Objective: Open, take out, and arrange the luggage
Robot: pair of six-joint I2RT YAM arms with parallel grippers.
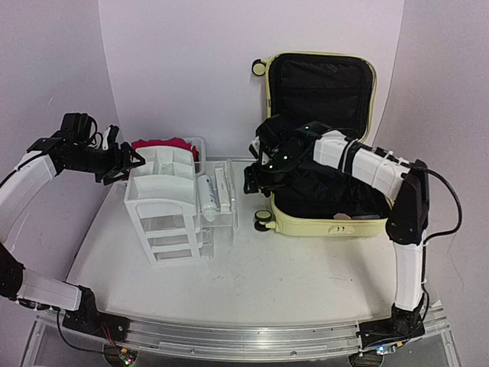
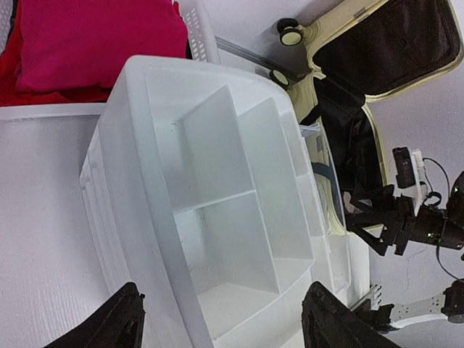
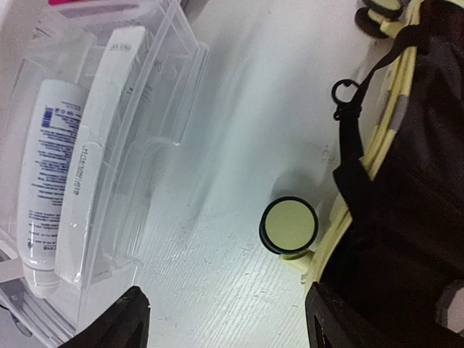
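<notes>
- luggage [image 1: 321, 225]: open, lid upright, right rear of desk [image 1: 252, 267].
- right gripper [image 3: 225, 319]: spread, empty, above desk beside luggage wheel [image 3: 288, 225].
- left gripper [image 2: 225, 322]: spread, empty, over white organiser [image 2: 217, 217].
- Risk: loose strap [image 3: 348, 145] may snag the right gripper and drag the wheeled case.

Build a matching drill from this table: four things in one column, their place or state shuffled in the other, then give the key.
1. luggage
2. pink-red cloth
3. white tube
4. drawer organiser

A. lying in the clear tray
B. lid standing open
C. top compartments empty
D. folded in the white basket

Pairs: 1-B, 2-D, 3-A, 4-C.
</notes>
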